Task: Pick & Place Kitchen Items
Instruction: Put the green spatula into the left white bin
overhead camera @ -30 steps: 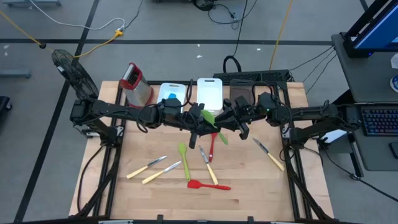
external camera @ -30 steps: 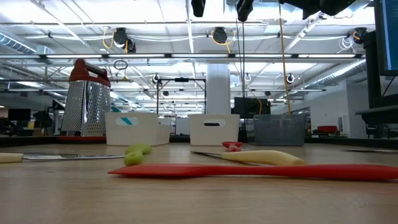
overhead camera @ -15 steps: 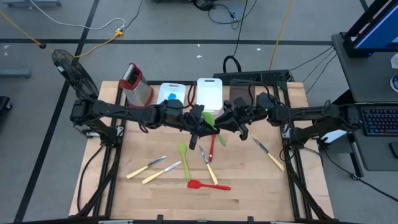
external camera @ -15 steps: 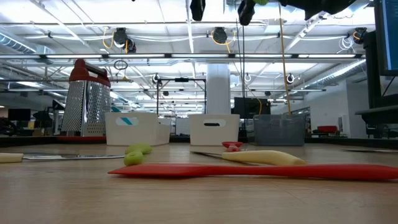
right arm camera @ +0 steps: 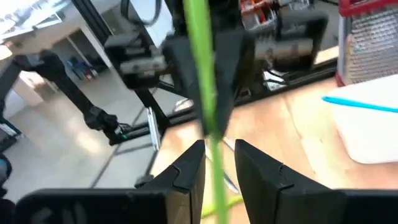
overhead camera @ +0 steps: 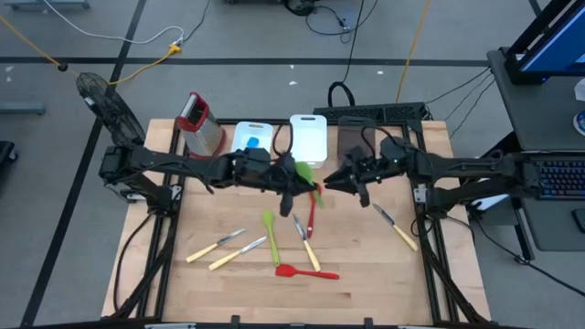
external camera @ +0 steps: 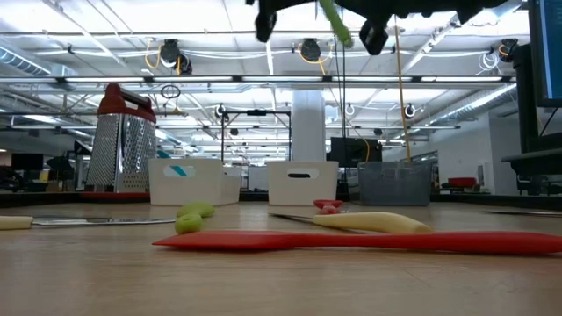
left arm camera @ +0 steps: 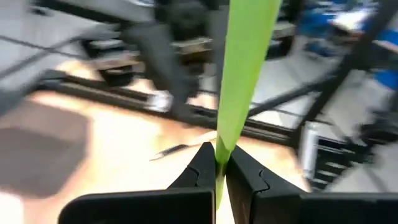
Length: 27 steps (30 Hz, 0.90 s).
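Observation:
High over the table's middle, a green spatula [overhead camera: 309,175] is held by my left gripper alone. My left gripper [overhead camera: 294,185] reaches in from the left and is shut on it. My right gripper [overhead camera: 332,181] reaches in from the right, with its fingers empty, just short of the spatula. The spatula slants across the top of the low view [external camera: 335,24]. On the wood below lie a second green utensil [overhead camera: 270,230], a red spoon [overhead camera: 312,215], a red spatula [overhead camera: 306,271] and several knives with pale yellow handles [overhead camera: 239,253]. My left gripper pinches the green spatula's narrow part [left arm camera: 219,148] between its two fingers, which come nearly level from the table's left. The wider green part [left arm camera: 249,37] runs on past the fingertips. The spatula is lifted clear of the table. My right gripper has nothing between its two fingers [right arm camera: 189,162], which come nearly level from the table's right and stop short of the spatula. It is clear of the table.
Along the far edge stand a red-topped metal grater [overhead camera: 199,123], a white bin [overhead camera: 251,139] with a blue utensil in it, a second white bin [overhead camera: 308,137] and a dark grey bin [overhead camera: 352,137]. Bare wood lies at the near left and near right.
My right gripper has drawn back a little toward the table's right edge. Both grippers have turned a little. The green spatula has turned with them and now slants into the top of the low view.

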Each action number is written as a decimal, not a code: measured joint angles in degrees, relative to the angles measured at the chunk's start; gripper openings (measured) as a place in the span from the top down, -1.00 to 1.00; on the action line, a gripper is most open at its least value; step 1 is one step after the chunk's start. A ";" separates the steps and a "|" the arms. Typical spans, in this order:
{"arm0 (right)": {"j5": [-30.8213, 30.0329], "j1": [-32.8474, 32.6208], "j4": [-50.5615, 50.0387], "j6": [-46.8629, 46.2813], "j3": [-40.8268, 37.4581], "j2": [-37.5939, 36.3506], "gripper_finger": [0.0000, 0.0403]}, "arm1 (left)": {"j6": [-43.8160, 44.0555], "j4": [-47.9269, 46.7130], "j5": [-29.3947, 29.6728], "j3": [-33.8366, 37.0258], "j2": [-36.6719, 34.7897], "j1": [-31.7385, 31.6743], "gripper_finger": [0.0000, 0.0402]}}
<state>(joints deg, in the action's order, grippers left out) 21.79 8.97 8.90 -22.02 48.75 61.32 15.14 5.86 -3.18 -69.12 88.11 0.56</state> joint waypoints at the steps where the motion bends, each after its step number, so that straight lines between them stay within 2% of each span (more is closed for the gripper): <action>1: 0.08 0.00 -0.80 0.31 0.00 -0.70 0.61 | 0.29 -2.52 2.38 -0.01 -0.95 0.00 0.97; 7: 0.43 0.07 -3.71 0.48 0.04 -4.40 0.61 | 4.87 -16.65 14.14 0.04 -6.03 -0.09 0.97; 12: 0.45 0.07 -4.01 0.48 0.04 -6.03 0.61 | 14.66 -26.56 16.23 0.03 -9.07 -2.57 0.97; 15: 0.50 0.07 -4.10 0.48 0.04 -6.21 0.62 | 21.37 -33.79 12.45 -1.06 -9.18 -5.89 0.97; 18: 0.69 0.07 -4.10 0.48 0.04 -6.21 0.63 | 24.10 -43.51 6.78 -4.38 -8.31 -9.65 0.97; 22: 0.73 0.07 -4.14 0.55 0.04 -6.21 0.64 | 24.28 -54.15 0.51 -8.79 -6.33 -14.59 0.97; 27: 0.74 0.07 -4.48 0.65 0.04 -6.21 0.64 | 22.31 -61.69 -4.35 -13.58 -4.41 -20.28 0.97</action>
<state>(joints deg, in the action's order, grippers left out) 22.53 9.04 4.43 -21.37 48.80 55.11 37.45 -55.83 -7.53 -82.69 83.70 -19.72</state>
